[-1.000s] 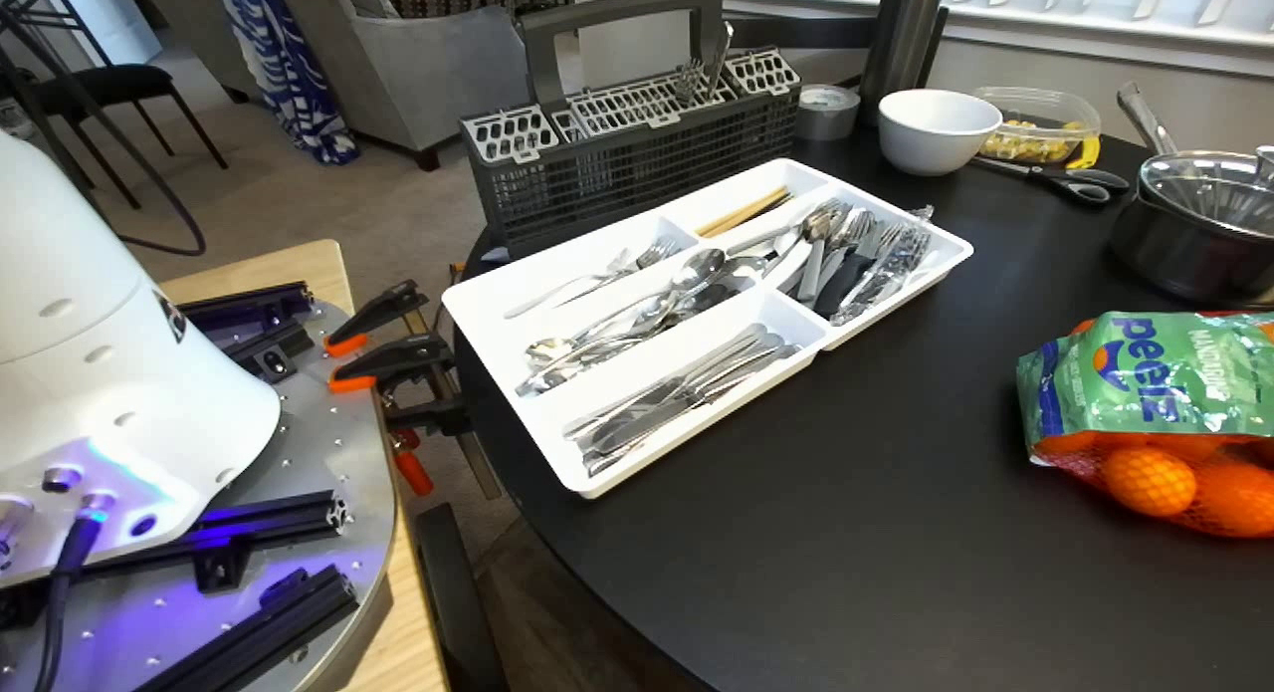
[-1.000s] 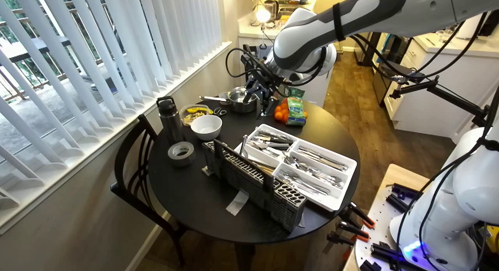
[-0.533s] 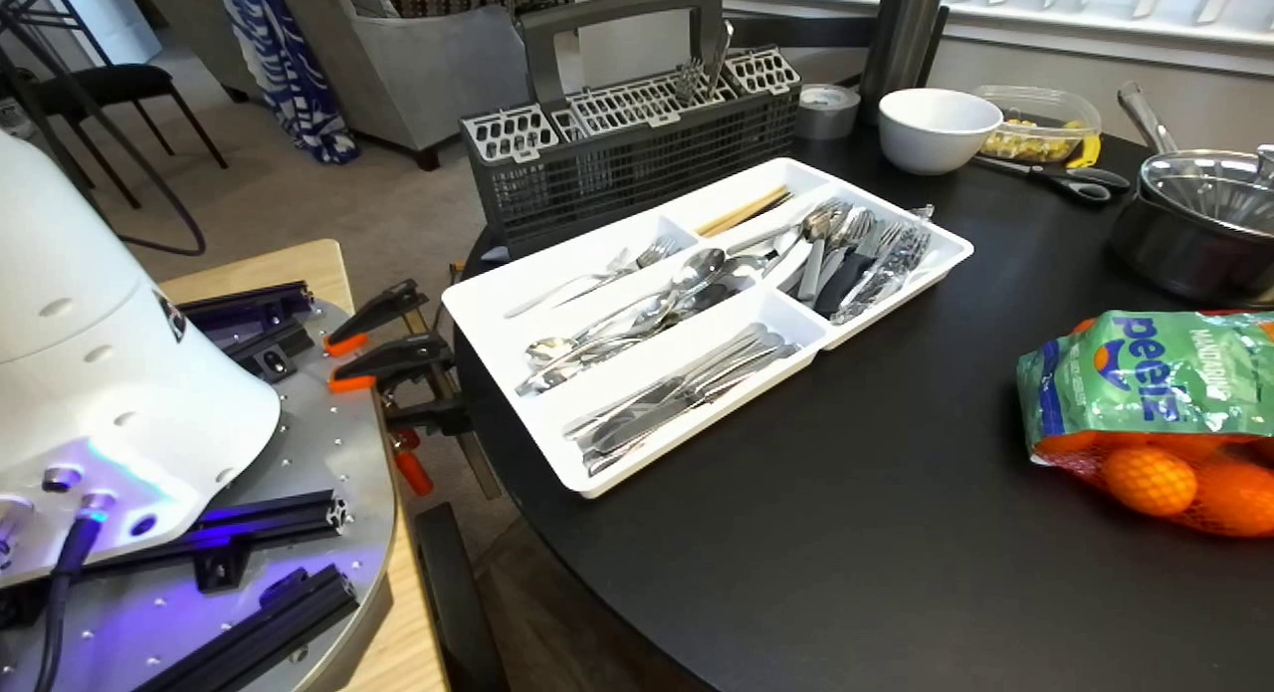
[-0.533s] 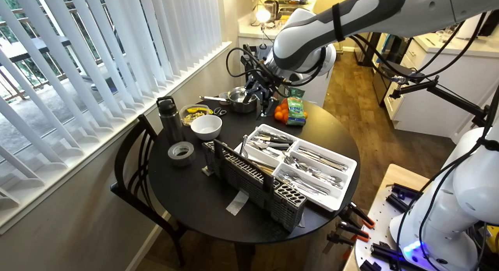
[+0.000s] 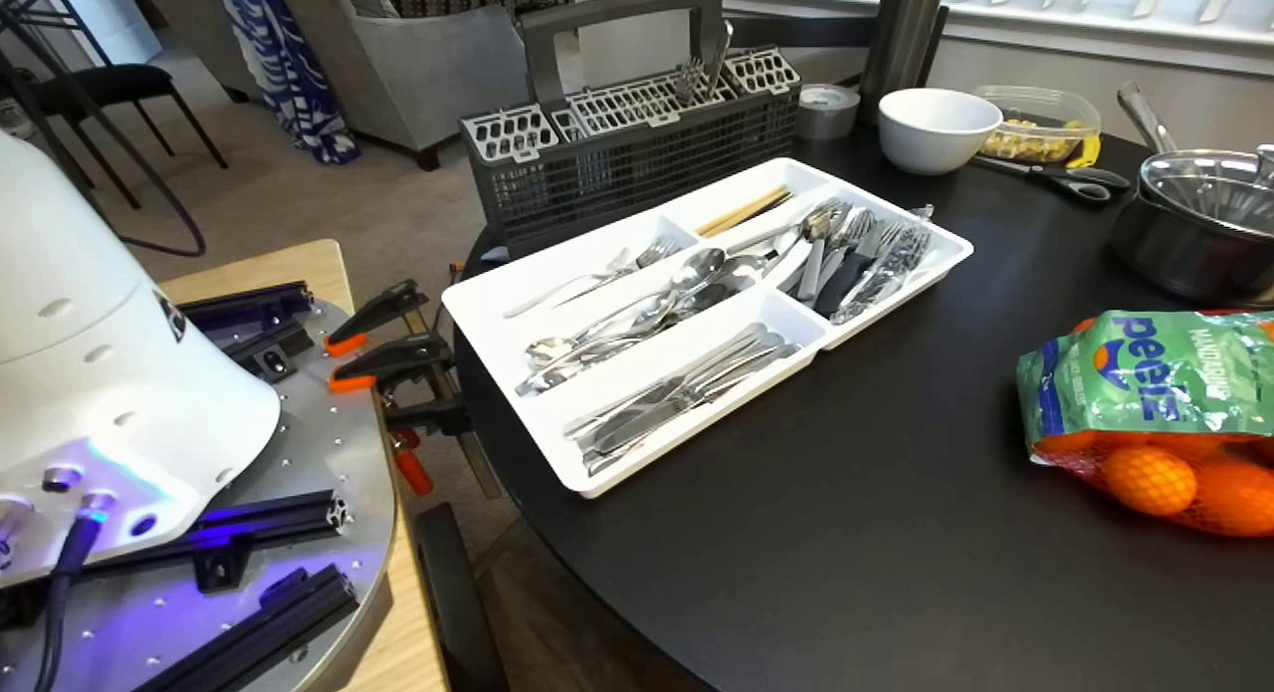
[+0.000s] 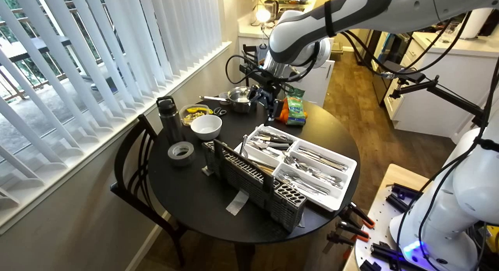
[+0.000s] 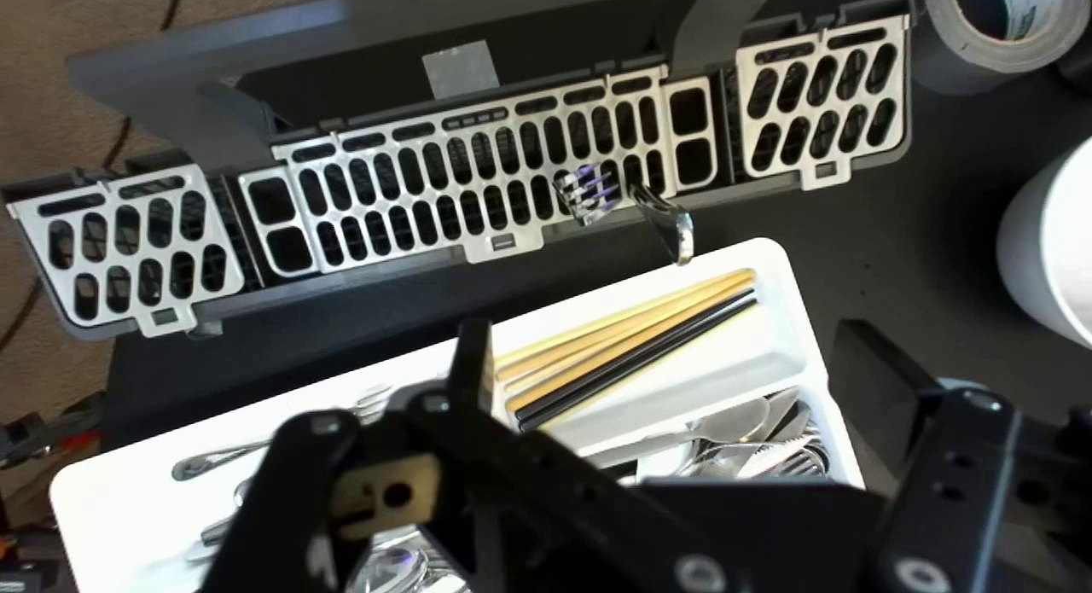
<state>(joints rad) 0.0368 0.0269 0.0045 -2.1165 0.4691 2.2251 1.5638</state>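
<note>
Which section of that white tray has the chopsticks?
The section beside the grey basket, toward the white bowl: only it shows chopsticks, tan and black; the others show metal cutlery.

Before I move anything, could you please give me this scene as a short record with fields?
Surface: round black table
Claw: open and holding nothing, hanging above the table
Framed by the claw, wrist view: chopsticks in a white cutlery tray
Tray also holds: table knives, spoons, forks
Beside tray: grey dishwasher cutlery basket, a fork poking from its lid
Elsewhere on table: white bowl, duct tape roll, scissors, saucepan, Peelz mandarin bag
</note>
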